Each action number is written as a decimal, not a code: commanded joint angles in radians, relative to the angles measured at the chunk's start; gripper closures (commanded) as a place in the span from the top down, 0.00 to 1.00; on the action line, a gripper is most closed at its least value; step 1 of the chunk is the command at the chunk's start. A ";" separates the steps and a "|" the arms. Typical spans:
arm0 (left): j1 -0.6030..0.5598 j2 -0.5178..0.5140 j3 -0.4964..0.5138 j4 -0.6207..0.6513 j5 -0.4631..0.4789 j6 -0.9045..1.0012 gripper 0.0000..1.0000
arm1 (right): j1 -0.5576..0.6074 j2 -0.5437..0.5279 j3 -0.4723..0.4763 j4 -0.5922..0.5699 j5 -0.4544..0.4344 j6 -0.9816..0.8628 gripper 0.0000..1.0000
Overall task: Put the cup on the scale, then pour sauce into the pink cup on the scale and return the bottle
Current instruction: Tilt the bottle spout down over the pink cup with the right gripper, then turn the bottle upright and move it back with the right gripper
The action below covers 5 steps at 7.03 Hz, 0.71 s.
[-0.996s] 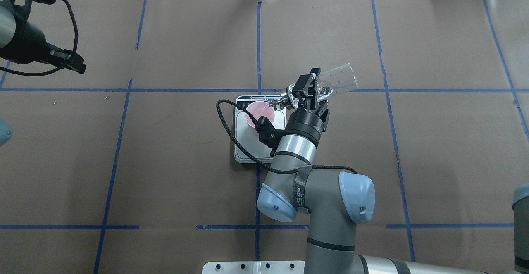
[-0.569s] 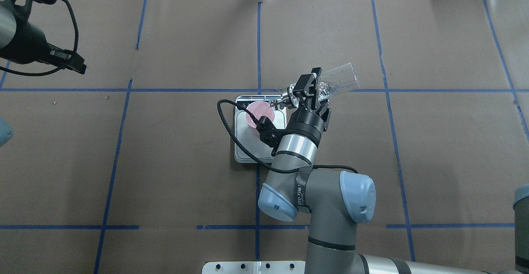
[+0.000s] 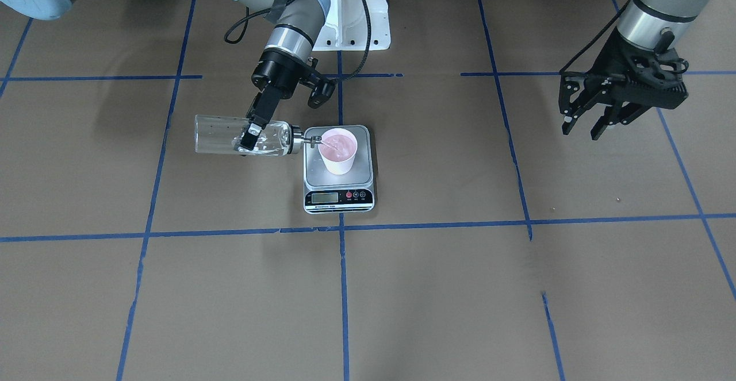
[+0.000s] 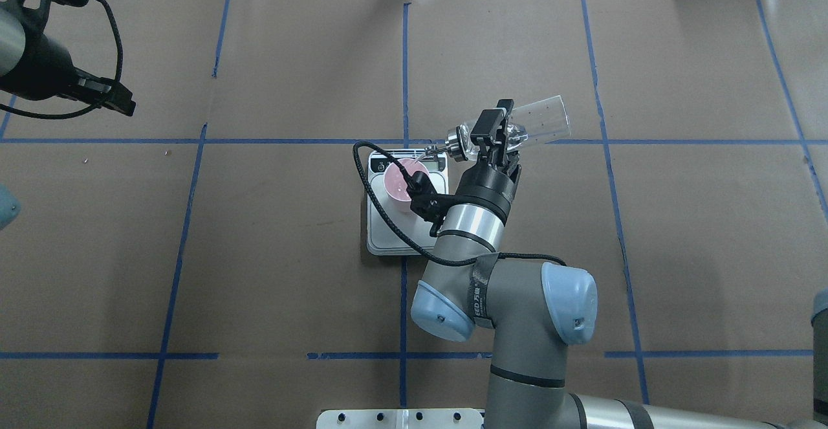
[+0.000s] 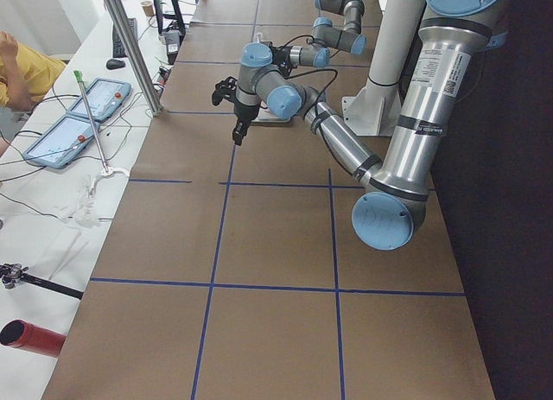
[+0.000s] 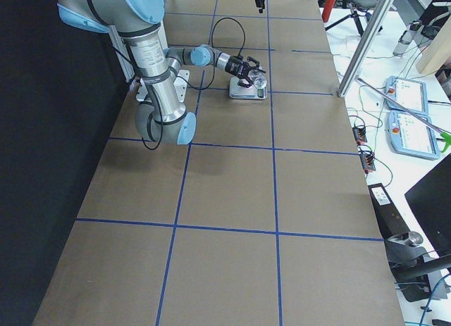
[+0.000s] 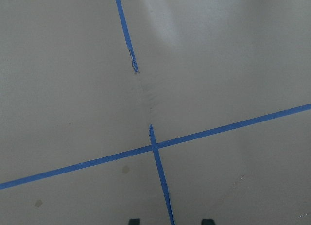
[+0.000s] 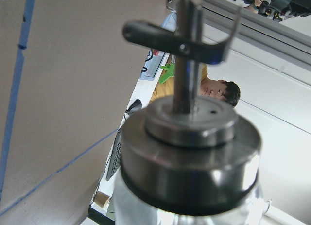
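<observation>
The pink cup (image 3: 339, 150) stands upright on the silver scale (image 3: 319, 177), also seen from overhead (image 4: 396, 182) on the scale (image 4: 388, 235). My right gripper (image 3: 250, 134) is shut on the clear glass bottle (image 3: 221, 134), which lies almost level. Its metal spout (image 3: 313, 139) reaches the cup's rim. The gripper (image 4: 495, 132) and the bottle (image 4: 540, 120) also show from overhead. The right wrist view shows the bottle's collar (image 8: 189, 152) and spout (image 8: 187, 45) close up. My left gripper (image 3: 595, 123) hangs open and empty, far from the scale; its fingertips (image 7: 133, 220) stand apart.
Brown paper with blue tape lines (image 3: 339, 229) covers the table. The robot's white base plate (image 3: 351, 30) is behind the scale. A black cable (image 4: 372, 206) loops from my right wrist over the scale. Tablets (image 5: 95, 98) and a person (image 5: 17, 67) are beside the table.
My right gripper has shifted a little right with the bottle, drawing the spout back toward the cup's rim. The left arm has not moved.
</observation>
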 commanded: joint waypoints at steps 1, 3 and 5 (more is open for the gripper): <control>0.000 0.000 -0.002 0.000 0.000 0.000 0.53 | 0.000 -0.023 0.008 0.003 0.005 0.179 0.00; -0.002 0.000 -0.003 0.000 0.000 0.000 0.53 | -0.023 -0.043 0.024 0.006 0.031 0.494 0.00; -0.002 0.000 -0.005 0.000 0.000 0.000 0.53 | -0.029 -0.046 0.025 0.014 0.036 0.627 0.00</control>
